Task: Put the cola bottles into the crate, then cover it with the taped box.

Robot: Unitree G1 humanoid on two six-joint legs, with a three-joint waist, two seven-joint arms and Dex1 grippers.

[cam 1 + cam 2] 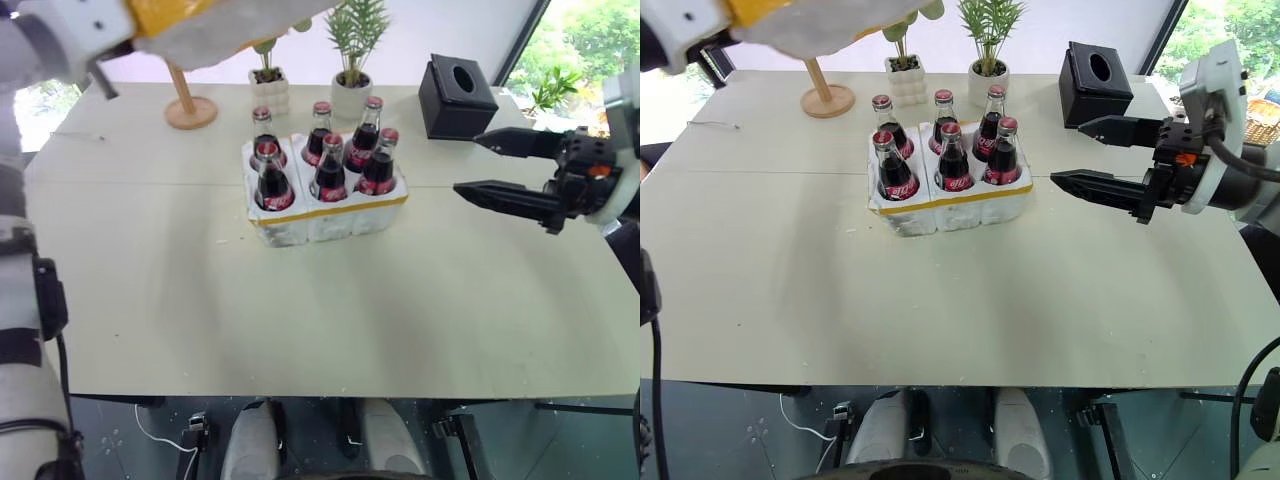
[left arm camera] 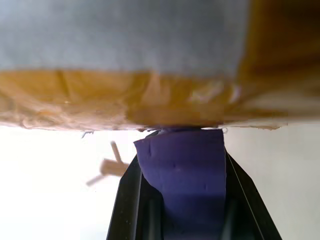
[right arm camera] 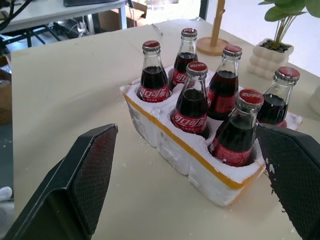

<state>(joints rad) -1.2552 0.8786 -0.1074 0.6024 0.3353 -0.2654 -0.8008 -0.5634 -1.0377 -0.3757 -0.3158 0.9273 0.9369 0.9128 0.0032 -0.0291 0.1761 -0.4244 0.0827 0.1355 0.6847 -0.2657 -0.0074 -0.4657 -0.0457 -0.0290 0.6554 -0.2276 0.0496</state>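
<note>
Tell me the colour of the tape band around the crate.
Yellow, running around the white crate just below its top edge; clearest in the right wrist view.

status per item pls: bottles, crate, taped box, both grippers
cola bottles: six, upright, capped, each in a well of the crate.
crate: on the table, all wells filled, uncovered.
taped box: lifted off the table, up and to the left of the crate, not over it yet.
left gripper: shut on the taped box's purple tab.
right gripper: open, empty, level, right of the crate.
</note>
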